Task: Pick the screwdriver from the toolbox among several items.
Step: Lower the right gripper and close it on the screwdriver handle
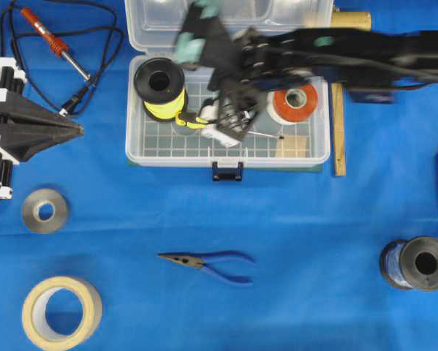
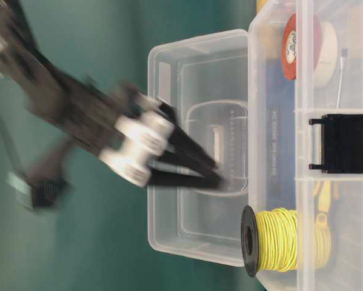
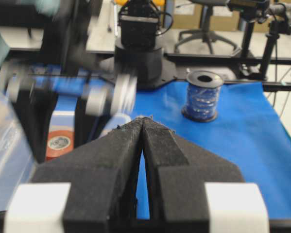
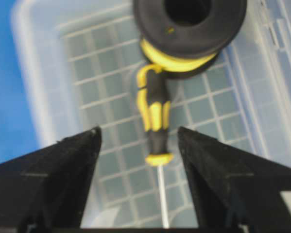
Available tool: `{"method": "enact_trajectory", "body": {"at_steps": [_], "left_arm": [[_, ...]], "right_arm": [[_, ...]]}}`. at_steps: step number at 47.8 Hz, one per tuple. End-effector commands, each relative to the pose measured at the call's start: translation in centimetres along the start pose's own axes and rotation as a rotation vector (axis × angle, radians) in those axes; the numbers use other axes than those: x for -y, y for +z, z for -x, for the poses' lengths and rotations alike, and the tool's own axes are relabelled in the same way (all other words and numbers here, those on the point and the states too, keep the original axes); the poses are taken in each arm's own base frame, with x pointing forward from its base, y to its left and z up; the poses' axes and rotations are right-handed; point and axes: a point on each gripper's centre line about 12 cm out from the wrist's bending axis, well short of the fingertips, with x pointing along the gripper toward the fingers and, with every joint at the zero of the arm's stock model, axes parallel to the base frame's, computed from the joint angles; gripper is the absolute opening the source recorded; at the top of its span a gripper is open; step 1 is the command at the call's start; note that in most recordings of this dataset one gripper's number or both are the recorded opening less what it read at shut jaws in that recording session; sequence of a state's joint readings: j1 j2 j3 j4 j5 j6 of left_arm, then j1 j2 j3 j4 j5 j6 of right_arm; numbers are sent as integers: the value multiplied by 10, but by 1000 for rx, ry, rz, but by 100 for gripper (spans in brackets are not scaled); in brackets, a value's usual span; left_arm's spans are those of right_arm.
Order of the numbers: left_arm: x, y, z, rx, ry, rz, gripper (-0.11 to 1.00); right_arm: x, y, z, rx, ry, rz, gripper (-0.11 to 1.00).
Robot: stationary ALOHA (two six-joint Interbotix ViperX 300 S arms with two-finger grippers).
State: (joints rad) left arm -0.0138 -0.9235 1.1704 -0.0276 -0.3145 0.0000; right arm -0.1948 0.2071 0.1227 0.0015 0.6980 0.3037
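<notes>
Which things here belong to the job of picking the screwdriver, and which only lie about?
Job: screwdriver; toolbox; right gripper.
Lying about: pliers; soldering iron; masking tape; yellow wire spool; blue wire spool.

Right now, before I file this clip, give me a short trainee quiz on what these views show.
1. True or false: the screwdriver lies on the floor of the toolbox, its handle end tucked under the yellow wire spool.
2. Multiple choice: where are the blue pliers? A) in the toolbox B) on the blue cloth in front of the toolbox C) in the left gripper
3. Fill in: the right gripper hangs over the screwdriver with its jaws ____.

Key: 1 true; 2 B; 3 open, holding nothing.
</notes>
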Motion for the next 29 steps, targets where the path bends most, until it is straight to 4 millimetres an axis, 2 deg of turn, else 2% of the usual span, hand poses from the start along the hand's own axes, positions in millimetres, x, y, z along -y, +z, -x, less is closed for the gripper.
{"method": "enact_trajectory", "body": {"at_steps": [1,5,11,20,23,27,29], "left_arm": [[0,6,-2,20,-1,2,0],[0,6,-2,20,-1,3,0],[0,5,-2,17,-1,2,0],[0,3,-2,12,-1,0,0],[0,3,-1,14,-1,0,0],[0,3,-1,14,-1,-1,0],[0,3,-1,14,-1,0,0]], "right_arm": [[3,9,-16,-4,-9,-8,68],[5,4,-43,-40,-20,-7,68],[10,-6,-71,-79,-35,-11,68],[14,-12,-86,-97,-41,-5,64],[13,-10,-85,-88,-38,-2,57],[13,-10,-84,-85,-37,3,36],[13,-9,-82,-82,-36,5,31]]}}
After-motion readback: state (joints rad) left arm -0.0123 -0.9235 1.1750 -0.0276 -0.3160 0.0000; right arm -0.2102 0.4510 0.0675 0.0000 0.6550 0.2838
